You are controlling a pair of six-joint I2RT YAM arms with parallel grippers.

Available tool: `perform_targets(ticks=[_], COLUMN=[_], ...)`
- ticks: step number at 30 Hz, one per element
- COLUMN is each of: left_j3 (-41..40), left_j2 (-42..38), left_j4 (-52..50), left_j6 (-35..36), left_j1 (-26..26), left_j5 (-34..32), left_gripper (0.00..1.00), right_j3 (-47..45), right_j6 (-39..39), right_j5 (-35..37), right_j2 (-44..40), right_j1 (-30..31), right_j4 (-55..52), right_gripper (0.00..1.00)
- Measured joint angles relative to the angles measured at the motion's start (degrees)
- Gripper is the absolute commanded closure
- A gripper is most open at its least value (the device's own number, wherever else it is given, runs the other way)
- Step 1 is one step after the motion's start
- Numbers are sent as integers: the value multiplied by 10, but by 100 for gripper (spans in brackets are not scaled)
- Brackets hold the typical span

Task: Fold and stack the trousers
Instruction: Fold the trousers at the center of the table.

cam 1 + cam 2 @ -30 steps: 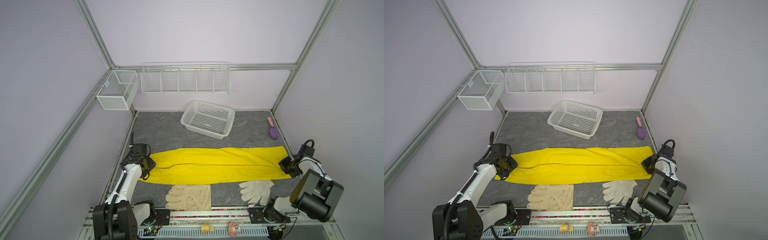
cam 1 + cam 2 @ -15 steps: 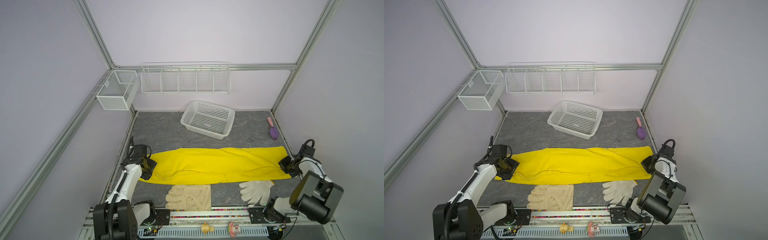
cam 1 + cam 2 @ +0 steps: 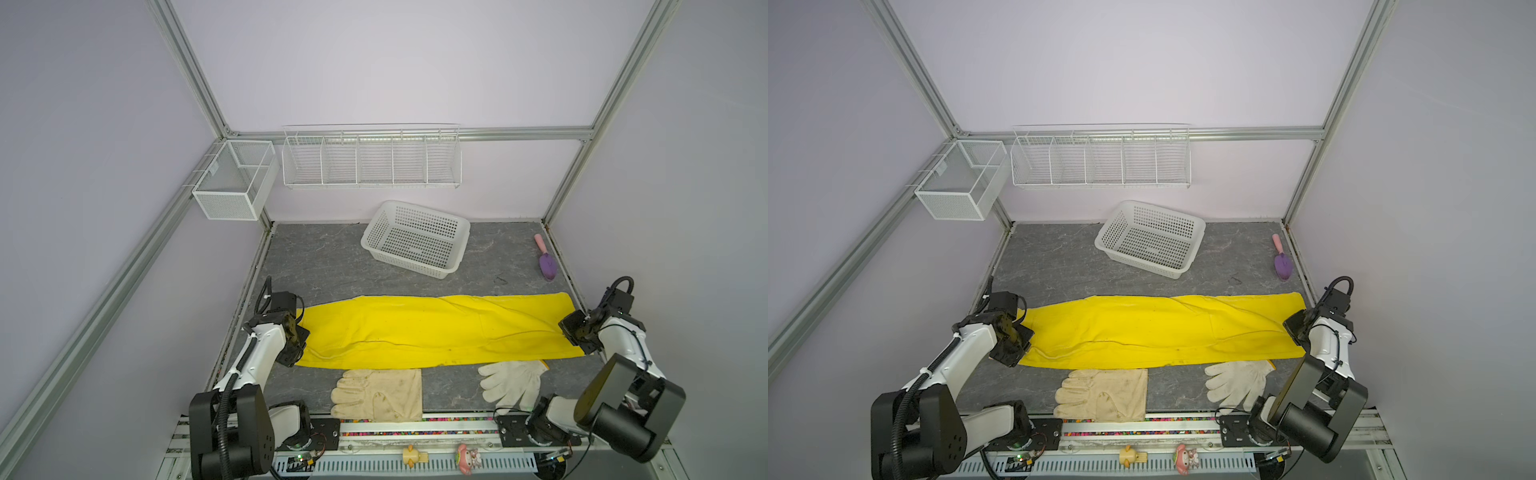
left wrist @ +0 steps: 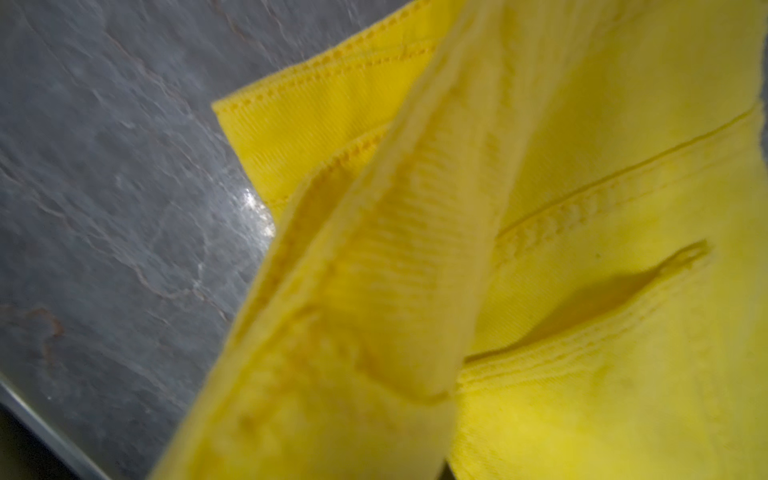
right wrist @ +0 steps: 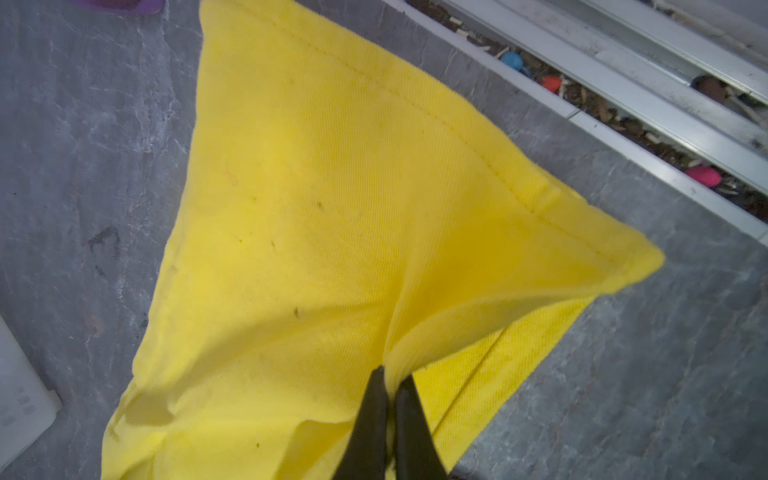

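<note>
Trousers point(image 3: 436, 328) lie flat, stretched between the grippers. Left gripper point(image 3: 297, 332) is clamped on the waistband point(image 4: 332, 104) end, right gripper point(image 5: 391, 374) pinches the hem point(image 5: 415, 104). Likely next: open both grippers and let go, leaving the trousers flat and unfolded.

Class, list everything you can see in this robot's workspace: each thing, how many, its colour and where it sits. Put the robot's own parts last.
trousers: one pair, bright yellow, spread flat across the table's middle
table: one, grey marbled, under everything
leather glove: one, cream, front edge, middle
knitted glove: one, white, front right
basket: one, white, back middle
hand tool: one, purple with pink handle, back right
wire rack: one, white, back wall
mesh box: one, white, left wall
toy figures: two, yellow and pink-white, front rail
left gripper: one, black, shut on the trousers' waist end
right gripper: one, black, shut on the hem end
</note>
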Motion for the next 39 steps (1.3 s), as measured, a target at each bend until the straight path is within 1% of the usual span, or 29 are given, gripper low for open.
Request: perform_targets(ticks=[7,11,16,20,26,30,31,32,34,37,38,39], left_j3=[82,99,79,31,4,-7,-9,-12,-15,-15,-15,-15], left_j2=[0,-11,-42,-60,-54,-38,-34,-30,-23,-20,-20,-20], left_j4=[-14,-21,-25,-24,-16,-3,0,2,6,9,11,12], left_j6=[53,74,85,85,83,82,82,82,82,83,83,84], left_j1=[0,0,0,0,1,3,3,3,3,3,3,3], left_j5=[-33,-46,-54,-64,-90,-97,-97,-97,-97,-97,-97,-97], left_gripper=[100,100,100,100,100,100,100,96,96,96,95,94], right_j3=[20,36,33,3,-53,-62,-61,-61,-58,-56,-54,-51], right_j6=[15,20,24,23,10,5,4,3,0,-1,-1,0], right_j5=[20,34,50,73,116,123,123,123,122,115,111,109], right_j2=[-12,-15,-36,-50,-49,-29,-17,-4,20,28,28,28], right_j1=[2,3,3,3,2,0,0,0,0,0,1,1], right_j4=[-18,-35,-44,-45,-42,-32,-26,-22,-14,-5,-3,-2], right_gripper=[93,94,93,93,93,93,92,91,90,89,87,81])
